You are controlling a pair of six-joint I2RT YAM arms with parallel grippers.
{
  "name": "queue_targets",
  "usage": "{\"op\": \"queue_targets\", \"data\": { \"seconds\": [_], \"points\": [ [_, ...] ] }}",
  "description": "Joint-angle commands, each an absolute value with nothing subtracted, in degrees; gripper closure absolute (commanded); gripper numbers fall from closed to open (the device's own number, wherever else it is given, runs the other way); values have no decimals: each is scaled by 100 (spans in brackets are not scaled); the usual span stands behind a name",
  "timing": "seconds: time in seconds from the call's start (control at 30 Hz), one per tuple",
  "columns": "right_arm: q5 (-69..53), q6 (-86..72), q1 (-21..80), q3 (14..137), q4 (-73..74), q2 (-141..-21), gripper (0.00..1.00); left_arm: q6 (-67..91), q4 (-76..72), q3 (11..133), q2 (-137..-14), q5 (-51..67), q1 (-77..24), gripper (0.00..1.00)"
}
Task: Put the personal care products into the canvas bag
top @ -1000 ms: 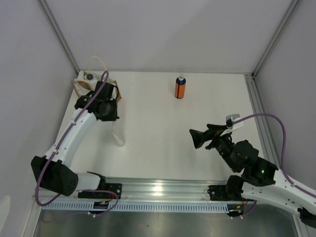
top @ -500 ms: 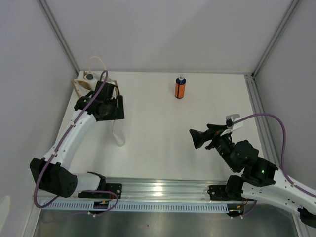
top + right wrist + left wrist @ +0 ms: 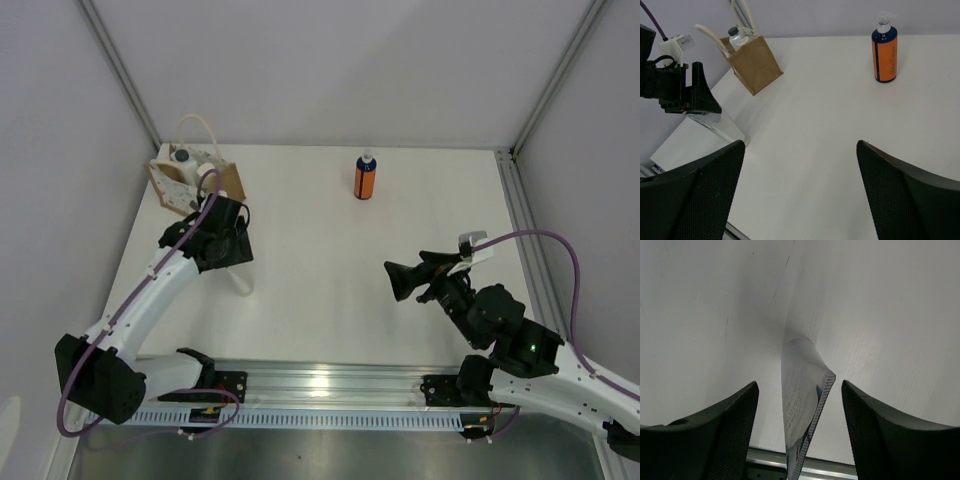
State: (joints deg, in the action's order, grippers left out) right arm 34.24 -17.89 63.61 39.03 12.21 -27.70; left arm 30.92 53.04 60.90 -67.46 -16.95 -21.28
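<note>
The canvas bag stands at the back left of the table, tan with cream loop handles. A white bottle with a dark cap pokes out of its top; the right wrist view shows the bag and that bottle too. An orange bottle with a dark blue shoulder stands alone at the back middle. My left gripper is open just in front of the bag, holding nothing. My right gripper is open and empty at mid right, well short of the orange bottle.
A white squeeze tube stands between my left fingers without touching them, also visible from above. White walls close in the back and sides. A metal rail runs along the near edge.
My left gripper has opened and drawn back from over the bag toward the near side, leaving the bag's top uncovered. The right arm has not moved.
</note>
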Motion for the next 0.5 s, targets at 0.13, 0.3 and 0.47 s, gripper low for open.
{"op": "queue_targets", "data": {
  "seconds": [0.13, 0.3, 0.47],
  "points": [
    [3542, -1740, 6346, 4052, 1151, -2716, 3, 3559, 4922, 6047, -6917, -2118, -2267, 36],
    [3516, -1749, 6346, 4052, 1151, -2716, 3, 3761, 5106, 6003, -7040, -2355, -2347, 41],
    [3516, -1749, 6346, 4061, 1178, -2663, 3, 3850, 4905, 5749, -6970, -2408, -2478, 41]
  ]
}}
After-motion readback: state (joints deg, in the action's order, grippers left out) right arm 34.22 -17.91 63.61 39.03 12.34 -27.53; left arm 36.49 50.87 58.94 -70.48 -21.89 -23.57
